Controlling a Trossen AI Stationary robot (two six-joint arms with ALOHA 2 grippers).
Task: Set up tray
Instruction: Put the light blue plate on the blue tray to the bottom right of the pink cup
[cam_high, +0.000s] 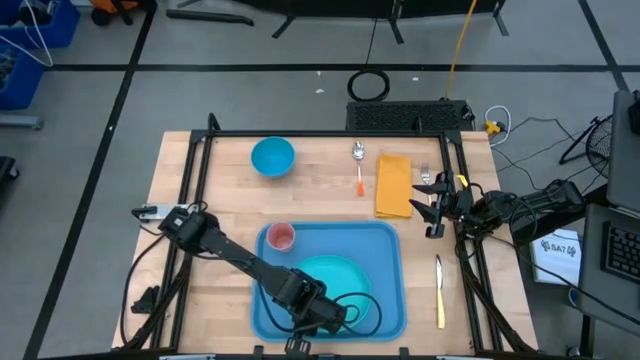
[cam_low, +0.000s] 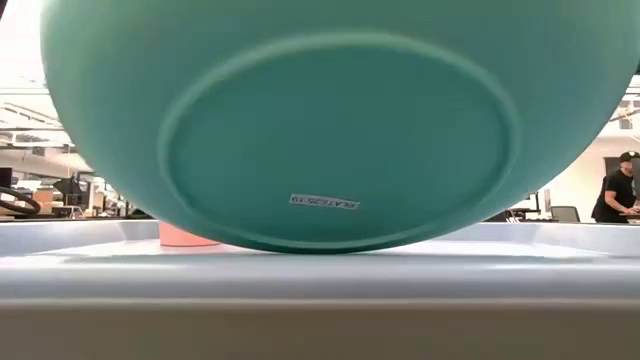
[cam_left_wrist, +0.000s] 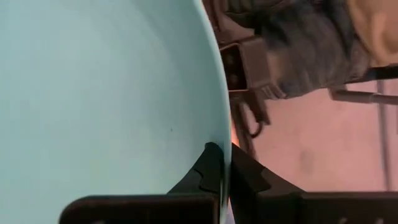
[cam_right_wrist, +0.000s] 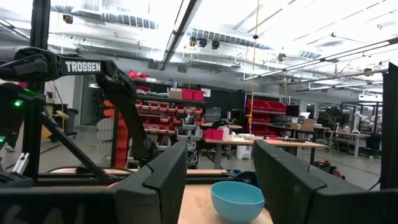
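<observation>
The light-blue tray (cam_high: 385, 250) lies on the table's near middle; its front rim (cam_low: 320, 285) crosses the low view. My left gripper (cam_high: 348, 312) is shut on the round teal plate (cam_high: 335, 278) over the tray. The plate is tilted, with its underside (cam_low: 340, 150) facing the table's near edge. A pink cup (cam_high: 281, 237) stands in the tray's far left corner. My right gripper (cam_high: 433, 213) waits open at the table's right edge, touching nothing. My left gripper pinches the plate's near rim (cam_left_wrist: 222, 146) between its two fingers (cam_left_wrist: 208, 171), one on each face. The fingers slant down from above. The plate's near side is raised and its far, lower edge (cam_low: 300, 248) is at the tray's floor; I cannot tell whether it touches.
On the far part of the table lie a blue bowl (cam_high: 272, 156), a spoon with an orange handle (cam_high: 359, 165), a yellow napkin (cam_high: 393, 186) and a fork (cam_high: 425, 176). A knife (cam_high: 438, 290) lies right of the tray. The black frame rails (cam_high: 190, 200) run along the table's sides.
</observation>
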